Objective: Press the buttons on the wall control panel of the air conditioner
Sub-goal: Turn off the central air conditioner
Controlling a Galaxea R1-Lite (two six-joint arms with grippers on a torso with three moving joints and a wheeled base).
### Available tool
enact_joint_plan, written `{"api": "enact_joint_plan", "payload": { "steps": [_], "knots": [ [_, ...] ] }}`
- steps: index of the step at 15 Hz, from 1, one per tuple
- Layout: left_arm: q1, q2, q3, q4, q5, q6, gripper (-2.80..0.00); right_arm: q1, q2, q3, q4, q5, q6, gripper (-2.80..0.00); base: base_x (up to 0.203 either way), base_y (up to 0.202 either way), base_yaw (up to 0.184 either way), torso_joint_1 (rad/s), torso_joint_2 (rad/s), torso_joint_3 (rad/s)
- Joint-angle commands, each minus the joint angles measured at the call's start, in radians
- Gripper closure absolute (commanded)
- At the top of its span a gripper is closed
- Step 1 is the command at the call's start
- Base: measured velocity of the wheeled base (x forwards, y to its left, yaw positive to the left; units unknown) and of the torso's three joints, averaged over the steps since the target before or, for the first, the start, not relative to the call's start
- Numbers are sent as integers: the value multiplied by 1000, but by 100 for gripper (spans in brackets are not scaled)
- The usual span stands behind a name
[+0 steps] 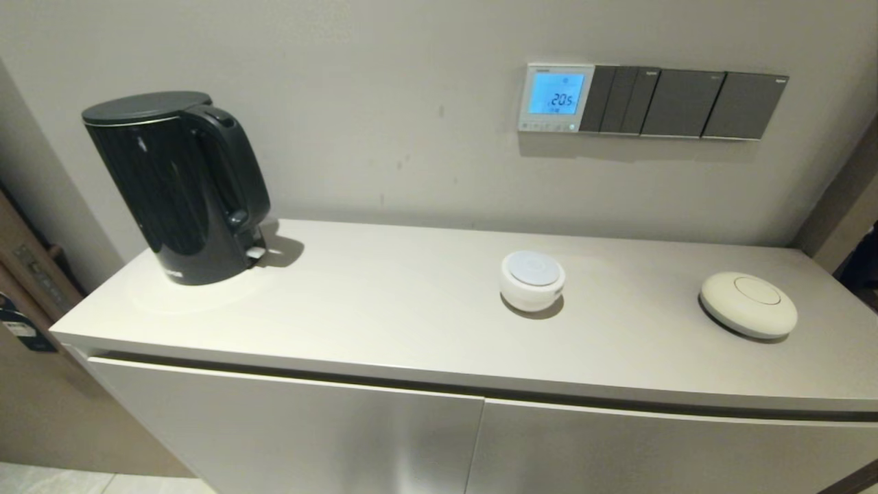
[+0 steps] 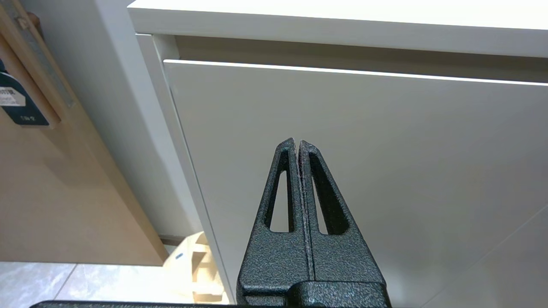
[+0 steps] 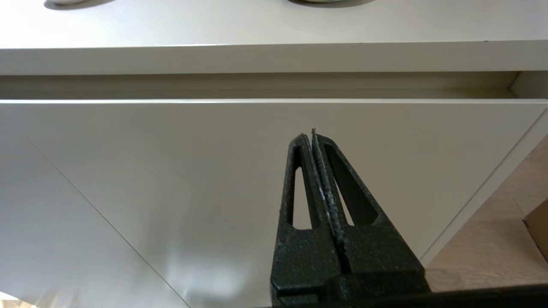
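Below the countertop edge, facing the cabinet front, the left gripper point(image 2: 298, 142) has its two black fingers pressed flat together, holding nothing; its tip points at the pale door point(image 2: 364, 171) near the cabinet's left corner. The right gripper point(image 3: 312, 134) is likewise closed on nothing, aimed at the right-hand door point(image 3: 171, 171) just under the recessed gap below the worktop. Neither gripper appears in the head view — both arms sit low, in front of the cabinet.

On the cabinet top point(image 1: 384, 309) stand a black electric kettle point(image 1: 180, 186) at the left, a small round white device point(image 1: 532, 279) with a pale-blue top near the middle, and a flat cream disc point(image 1: 748, 304) to the right, all well apart from one another.

On the wall above, the air conditioner's wall control panel point(image 1: 555, 98) is a square silver-white unit with a lit light-blue screen showing digits. The buttons point(image 1: 547, 126) form a row of tiny keys along its lower edge. Dark grey switch plates point(image 1: 686, 103) adjoin it on its right side — the panel is the leftmost element of that strip.
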Motion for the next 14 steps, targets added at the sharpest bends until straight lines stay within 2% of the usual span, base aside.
{"api": "enact_joint_plan", "payload": {
  "steps": [1,5,14],
  "knots": [
    [1,0,0,0,0,0,0,0,-2,1,1,0,9,0,0,0,0,0,0,0],
    [1,0,0,0,0,0,0,0,-2,-1,1,0,46,0,0,0,0,0,0,0],
    [0,0,0,0,0,0,0,0,-2,-1,-1,-2,60,0,0,0,0,0,0,0]
  ]
}}
